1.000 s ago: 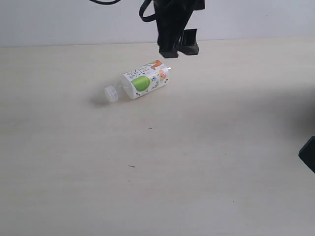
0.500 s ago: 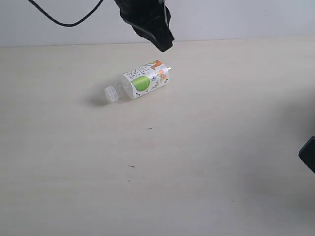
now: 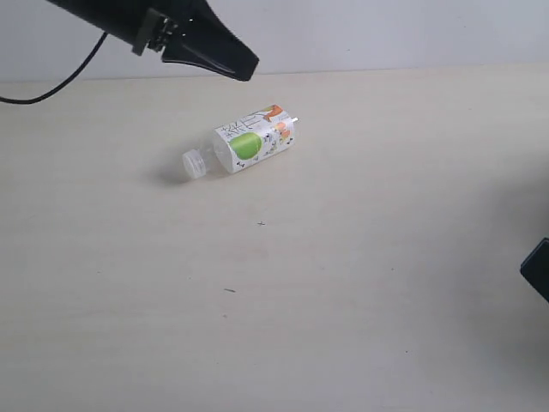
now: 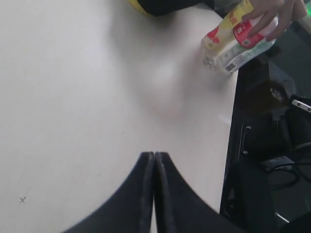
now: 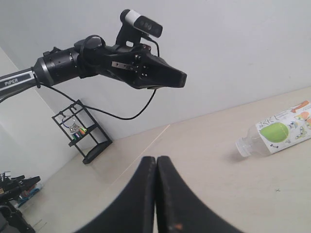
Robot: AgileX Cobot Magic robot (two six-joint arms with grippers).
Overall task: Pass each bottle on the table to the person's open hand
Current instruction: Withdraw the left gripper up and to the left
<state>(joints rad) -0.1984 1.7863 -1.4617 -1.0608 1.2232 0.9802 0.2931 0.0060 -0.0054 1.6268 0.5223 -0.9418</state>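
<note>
Exterior: the bottle lies on its side mid-worktop, cap to the left. The left fingers hang above and left of it.
Left wrist: the left fingers are pressed together, empty. A hand at the worktop's edge grips other bottles.
Right wrist: the right fingers are pressed together, empty.

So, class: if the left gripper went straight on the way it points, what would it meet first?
Probably bare table: the shut left gripper aims at open tabletop. The person's hand, holding bottles, sits off to one side of that line, though depth is unclear.
</note>
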